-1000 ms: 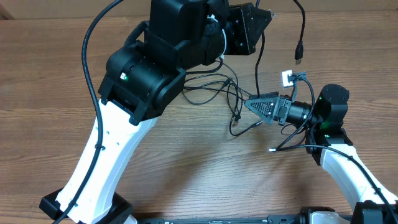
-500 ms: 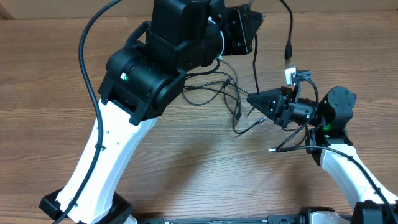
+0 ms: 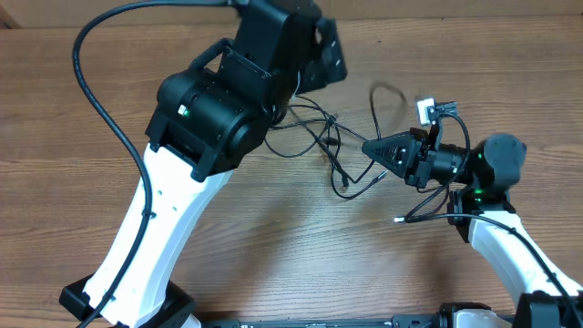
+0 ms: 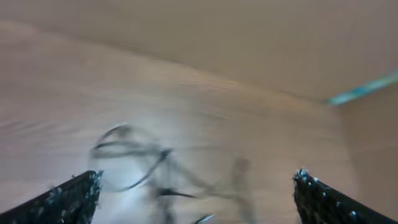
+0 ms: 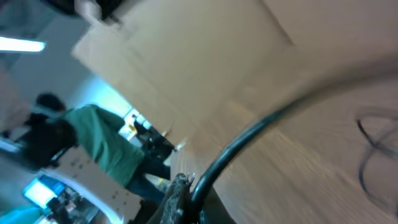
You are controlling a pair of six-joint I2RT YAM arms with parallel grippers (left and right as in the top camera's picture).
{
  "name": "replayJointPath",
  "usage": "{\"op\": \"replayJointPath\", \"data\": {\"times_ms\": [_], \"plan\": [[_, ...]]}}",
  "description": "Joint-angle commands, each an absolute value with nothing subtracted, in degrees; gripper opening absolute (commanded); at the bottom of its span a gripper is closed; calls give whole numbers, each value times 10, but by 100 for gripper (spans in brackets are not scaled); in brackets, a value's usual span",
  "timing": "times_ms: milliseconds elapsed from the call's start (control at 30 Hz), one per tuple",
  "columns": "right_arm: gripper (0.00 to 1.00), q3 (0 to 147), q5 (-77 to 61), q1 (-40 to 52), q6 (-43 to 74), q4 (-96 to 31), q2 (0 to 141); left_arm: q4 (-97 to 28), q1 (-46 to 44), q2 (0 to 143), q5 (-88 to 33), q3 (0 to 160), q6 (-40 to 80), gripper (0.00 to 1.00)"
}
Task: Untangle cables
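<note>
I'm looking across the wooden surface [image 3: 273, 264], where the bulky left arm [image 3: 209, 109] is reaching toward the far side. Its left tool [image 4: 196, 190] is standing wide open, facing down at the cables [image 3: 319, 137]. The right tool [image 3: 369, 148] is pointing left with its jaws closed, and I'm not seeing whether a strand is pinched. The cables are lying tangled mid-surface, stretching mostly left to right, just left of the right tool's tip, so I'm judging that arm the nearer.

Robotics lab: wooden table [image 3: 291, 264], bystander [image 5: 93, 146]
</note>
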State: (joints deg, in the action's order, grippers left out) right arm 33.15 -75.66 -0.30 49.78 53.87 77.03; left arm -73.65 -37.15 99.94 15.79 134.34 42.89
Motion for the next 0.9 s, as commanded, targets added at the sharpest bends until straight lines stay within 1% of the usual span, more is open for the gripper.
{"op": "replayJointPath", "data": {"times_ms": [0, 100, 233, 533, 700, 800, 867], "plan": [[4, 343, -750, -1, 670, 672, 767, -794, -375, 1025, 212, 1350, 418, 100], [4, 362, -736, -3, 756, 773, 767, -848, -375, 1049, 207, 1350, 420, 100], [4, 390, -720, -15, 826, 818, 766, -888, -375, 1093, 177, 1350, 420, 100], [4, 455, -698, -67, 915, 822, 766, -897, -375, 1160, 122, 1350, 429, 100], [4, 516, -699, -111, 1015, 822, 766, -883, -375, 1184, 82, 1350, 429, 100], [4, 549, -701, -140, 1036, 815, 766, -878, -375, 1191, 73, 1350, 429, 100], [3, 574, -701, -170, 1038, 787, 766, -875, -375, 1195, 67, 1350, 429, 100]]}}
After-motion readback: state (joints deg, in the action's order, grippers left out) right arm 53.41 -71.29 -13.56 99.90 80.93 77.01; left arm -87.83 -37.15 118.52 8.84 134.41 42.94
